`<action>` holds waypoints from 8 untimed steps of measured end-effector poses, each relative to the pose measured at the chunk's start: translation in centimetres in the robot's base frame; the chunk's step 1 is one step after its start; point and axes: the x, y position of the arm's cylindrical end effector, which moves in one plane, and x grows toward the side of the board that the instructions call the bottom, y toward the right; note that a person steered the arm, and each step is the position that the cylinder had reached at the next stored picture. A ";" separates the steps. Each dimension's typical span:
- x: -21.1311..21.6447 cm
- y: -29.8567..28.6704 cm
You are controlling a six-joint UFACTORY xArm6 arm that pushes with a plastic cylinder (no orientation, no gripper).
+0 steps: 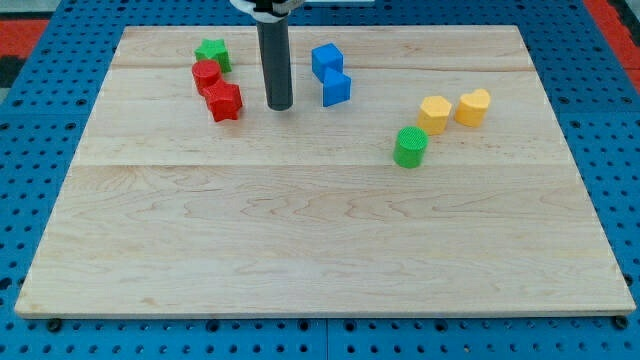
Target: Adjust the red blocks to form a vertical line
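Note:
Two red blocks sit at the view's upper left of the wooden board (320, 230). A red cylinder (206, 76) lies just above and left of a red star-shaped block (224, 101), and the two touch. My tip (279, 106) stands on the board to the right of the red star block, with a small gap between them. The dark rod rises from it to the view's top edge.
A green star block (213, 53) touches the red cylinder from above. Two blue blocks (327, 60) (336, 88) sit right of the rod. A green cylinder (410, 146), a yellow hexagon-like block (434, 113) and a yellow block (473, 106) lie at the right.

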 end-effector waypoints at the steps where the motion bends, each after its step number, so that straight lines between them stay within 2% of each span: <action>1: -1.0 -2.0; 3: -1.3 -2.8; 5: 2.0 -4.5; 8: 2.4 -5.3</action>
